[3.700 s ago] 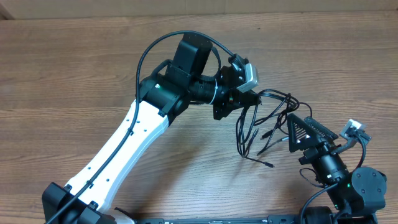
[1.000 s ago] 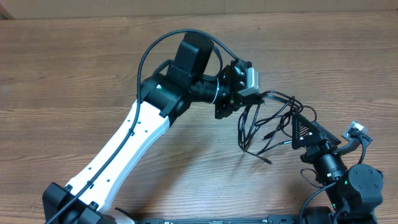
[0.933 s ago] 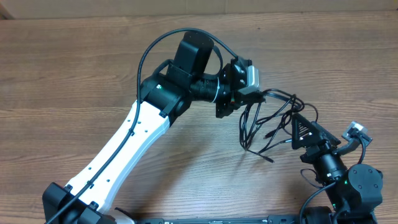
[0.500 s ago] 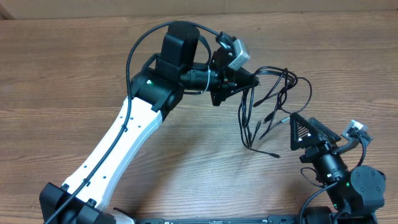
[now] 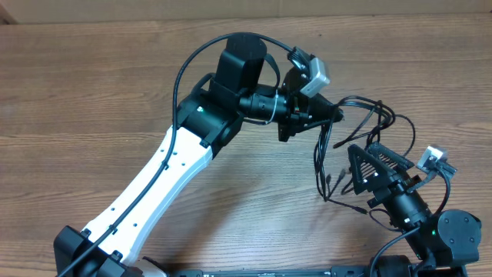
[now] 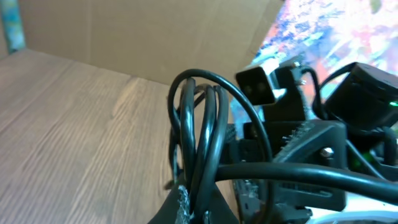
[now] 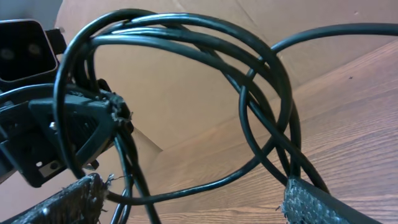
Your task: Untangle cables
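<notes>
1. Table (image 5: 92, 85): wood-grain top, the work surface under both arms.
2. Left arm (image 5: 165, 177): white, stretched across toward the right side, apparently to carry the bundle within the other arm's reach.
3. Right gripper (image 7: 193, 204): fingers spread wide below the loops and holding nothing, probably placed to take one strand.
4. Left gripper (image 5: 334, 115): fingers pressed together, pinching the cables and lifting them so the loops can fall apart.
5. Cables (image 5: 318, 158): thin black tangle hanging from the left gripper, with the plug ends trailing down toward the table.
</notes>
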### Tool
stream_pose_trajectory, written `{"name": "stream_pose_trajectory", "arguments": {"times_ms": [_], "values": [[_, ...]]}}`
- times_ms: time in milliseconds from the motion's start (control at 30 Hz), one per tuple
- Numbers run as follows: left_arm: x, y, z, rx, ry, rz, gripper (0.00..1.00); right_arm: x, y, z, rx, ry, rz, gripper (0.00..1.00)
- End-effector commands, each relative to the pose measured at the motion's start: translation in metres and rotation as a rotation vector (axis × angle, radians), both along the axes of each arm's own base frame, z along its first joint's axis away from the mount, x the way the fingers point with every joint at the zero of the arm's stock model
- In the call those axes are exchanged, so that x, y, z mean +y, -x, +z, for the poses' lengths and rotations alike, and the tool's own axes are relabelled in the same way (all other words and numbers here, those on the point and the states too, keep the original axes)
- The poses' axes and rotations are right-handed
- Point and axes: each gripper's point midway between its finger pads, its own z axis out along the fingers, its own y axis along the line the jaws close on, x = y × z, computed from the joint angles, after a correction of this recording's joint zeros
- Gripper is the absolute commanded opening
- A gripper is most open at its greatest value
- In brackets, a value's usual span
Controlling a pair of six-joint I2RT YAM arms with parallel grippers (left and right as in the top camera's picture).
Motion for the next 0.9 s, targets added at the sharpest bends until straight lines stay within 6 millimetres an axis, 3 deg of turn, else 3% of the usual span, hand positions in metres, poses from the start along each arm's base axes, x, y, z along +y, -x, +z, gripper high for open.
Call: {"name": "stream_pose_trajectory", "arguments": {"times_ms": [0,400,867], "values": [[0.004,0.020,0.023,-0.012,0.050,-0.074,0.04,0.000,0.001,0.004,-0.016,0.010,0.004,0.89],[0.006,0.028,0.014,0.056,0.018,-0.097,0.04,-0.004,-0.001,0.004,-0.016,0.010,-0.021,0.88],[-0.010,0.054,0.014,0.056,0.016,-0.171,0.04,-0.009,-0.003,-0.001,0.005,0.013,-0.055,0.88]]}}
